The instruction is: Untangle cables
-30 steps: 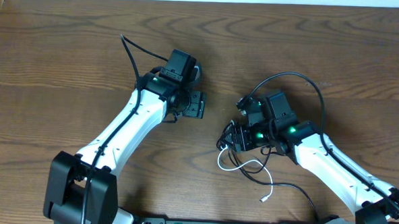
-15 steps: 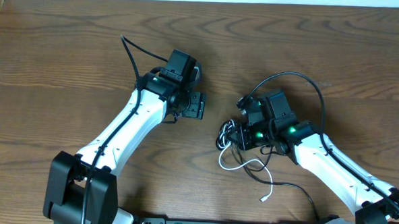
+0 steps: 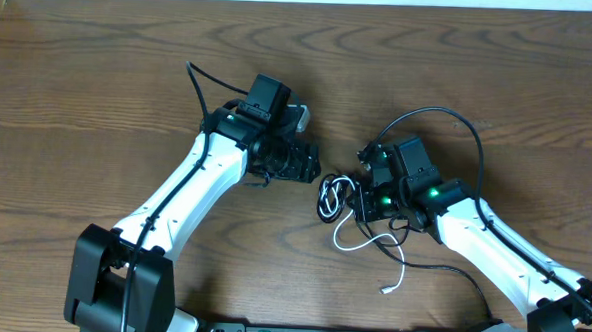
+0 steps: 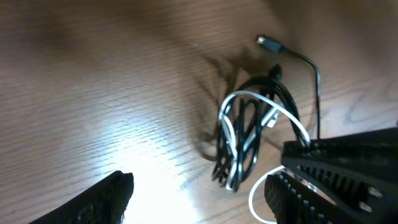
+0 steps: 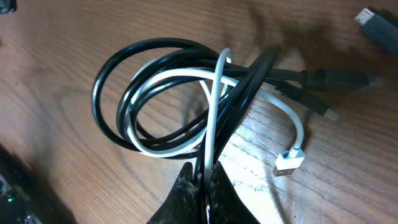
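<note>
1. Right pincer (image 5: 203, 179) is clenched on the cables (image 5: 236, 96). It nips a black strand and the white cord (image 5: 214, 87) together where they cross at the coil's edge.
2. Left pincer (image 4: 199, 186) is released, jaws wide apart. It hovers just beside the coil on the opposite side and touches nothing.
3. The cables lie as a small coiled knot on the worktop (image 3: 100, 77), between the two pincers. The white tail and its plug (image 3: 389, 288) trail toward the robot's edge.
4. Risk: two cords are pinched at once, so a pull would likely drag the whole knot or cinch the loops tighter rather than part them.
5. Risk: the thin cords could slip from the tips if the other side tugs hard. Plug ends could snag inside the loops.
6. Hard to make out: the number of black cords, since the loops overlap. The tips hide the grip point itself. The left wrist view is blurred. A second plug (image 5: 373, 22) is cut off at the right wrist view's corner.
</note>
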`<state>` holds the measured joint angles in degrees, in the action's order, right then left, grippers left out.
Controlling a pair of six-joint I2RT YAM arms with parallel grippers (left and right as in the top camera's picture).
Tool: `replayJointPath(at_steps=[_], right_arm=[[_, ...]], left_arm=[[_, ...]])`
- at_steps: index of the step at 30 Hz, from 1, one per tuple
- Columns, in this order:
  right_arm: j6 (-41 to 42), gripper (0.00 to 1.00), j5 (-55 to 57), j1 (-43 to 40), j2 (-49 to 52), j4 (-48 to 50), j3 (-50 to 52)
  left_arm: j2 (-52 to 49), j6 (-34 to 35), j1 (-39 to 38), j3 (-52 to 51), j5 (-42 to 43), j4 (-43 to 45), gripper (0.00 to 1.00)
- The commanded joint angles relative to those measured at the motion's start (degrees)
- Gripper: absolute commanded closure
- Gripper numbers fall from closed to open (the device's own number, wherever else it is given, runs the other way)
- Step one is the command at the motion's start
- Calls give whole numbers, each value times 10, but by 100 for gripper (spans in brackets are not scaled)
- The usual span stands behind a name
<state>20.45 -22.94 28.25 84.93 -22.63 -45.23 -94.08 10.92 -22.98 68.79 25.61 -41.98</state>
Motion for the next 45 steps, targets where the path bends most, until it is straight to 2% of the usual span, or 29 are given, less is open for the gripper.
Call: replayJointPath(at_steps=[1,8,11,18,24,40,42,45], right_arm=[[10,99,21,3,5,-3,1],[10,99,21,3,5,-3,1],[10,99,21,3,5,-5,1],[10,99,25,3,5,-12,1],[10,99,31,3,5,-14,1],[10,99,31,2,5,-14,1],[10,99,31,2,5,-15,1],[10,99,35,2,5,-19,1]], left_arm=[[-7,3,-5,-6,34,-2,27],[-13,3,-41,-35,34,24,28],[-14,3,-58,-54,33,57,32],[-14,3,-74,-77,-8,93,55],[-14,4,-74,-77,-23,93,66],[-14,8,-95,-92,-23,105,69],[-14,8,-98,-92,-23,113,73],[-14,8,-98,-92,-23,118,88]])
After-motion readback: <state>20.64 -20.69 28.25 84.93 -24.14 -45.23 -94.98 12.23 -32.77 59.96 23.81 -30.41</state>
